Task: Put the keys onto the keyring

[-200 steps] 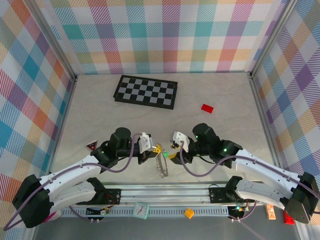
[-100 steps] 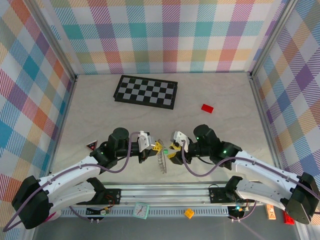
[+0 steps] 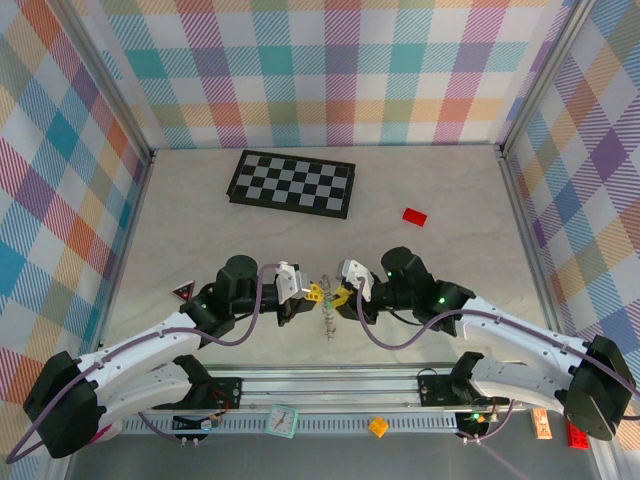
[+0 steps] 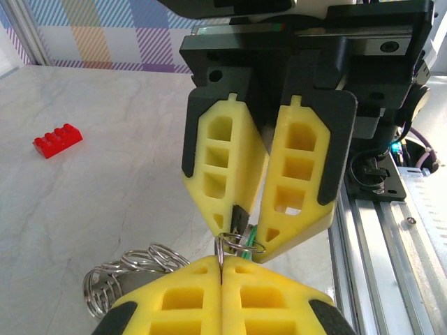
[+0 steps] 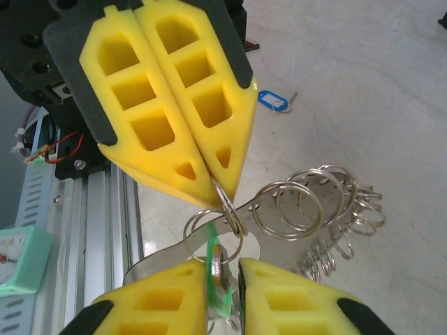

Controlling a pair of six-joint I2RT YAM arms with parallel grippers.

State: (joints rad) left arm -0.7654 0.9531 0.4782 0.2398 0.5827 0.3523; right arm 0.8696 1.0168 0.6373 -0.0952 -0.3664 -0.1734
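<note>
The keyring (image 3: 327, 322), a bunch of thin grey wire loops, hangs between the two grippers near the table's front. My left gripper (image 3: 312, 293) is shut on one loop of it, and the wire sticks up from the closed tips (image 4: 222, 264). The rest of the keyring (image 4: 133, 269) hangs down below the grippers. My right gripper (image 3: 340, 295) faces it, tip to tip. The green key (image 5: 218, 276) sits between the fingers of the right gripper (image 5: 225, 269), with a small ring looped over it. The blue key (image 5: 272, 100) lies on the table beyond.
A black-and-white chequered board (image 3: 292, 183) lies at the back. A red brick (image 3: 414, 216) sits to the right of it, and a red-and-black triangle (image 3: 182, 292) is at the left. The metal rail (image 3: 330, 385) runs along the near edge, with a teal clock (image 3: 283, 421) below it.
My right gripper has moved left to meet the left gripper and is closing from half open onto the green key. The hanging keyring has swung slightly. The left gripper stayed shut.
</note>
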